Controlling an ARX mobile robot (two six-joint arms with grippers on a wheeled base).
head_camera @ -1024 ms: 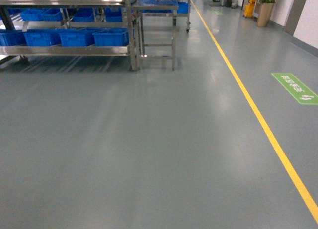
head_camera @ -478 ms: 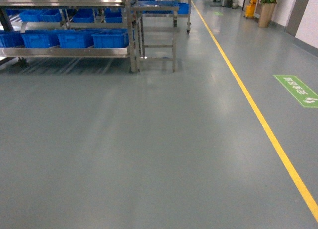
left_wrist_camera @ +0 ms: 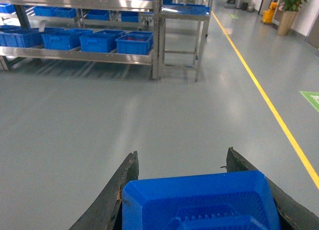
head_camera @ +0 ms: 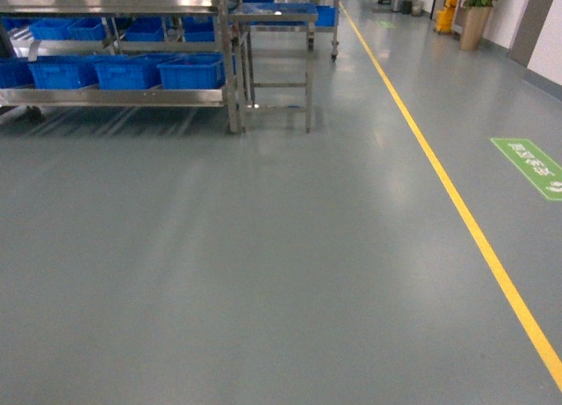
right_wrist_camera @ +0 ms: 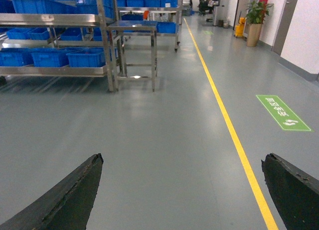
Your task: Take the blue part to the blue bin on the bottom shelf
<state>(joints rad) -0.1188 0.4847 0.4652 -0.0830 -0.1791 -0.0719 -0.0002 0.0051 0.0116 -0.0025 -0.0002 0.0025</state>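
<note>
The blue part [left_wrist_camera: 199,200], a moulded blue plastic piece, fills the bottom of the left wrist view, with my left gripper [left_wrist_camera: 183,152] shut on it, a black finger on each side. My right gripper [right_wrist_camera: 182,157] is open over bare floor with nothing between its fingers. The bottom shelf [head_camera: 114,96] of the steel rack is far ahead at the upper left and carries a row of blue bins [head_camera: 189,71]. The bottom shelf [left_wrist_camera: 99,56] and the blue bins [left_wrist_camera: 134,43] also show in the left wrist view. Neither gripper shows in the head view.
A bare steel table [head_camera: 277,18] stands just right of the rack. A yellow floor line [head_camera: 457,203] runs down the aisle on the right, with a green floor sign [head_camera: 536,163] beyond it. A potted plant [head_camera: 479,10] stands by the far wall. Grey floor lies between me and the rack.
The head view has advanced slightly: the rack has slid a little lower and to the left, and the green sign has drifted right and down.
</note>
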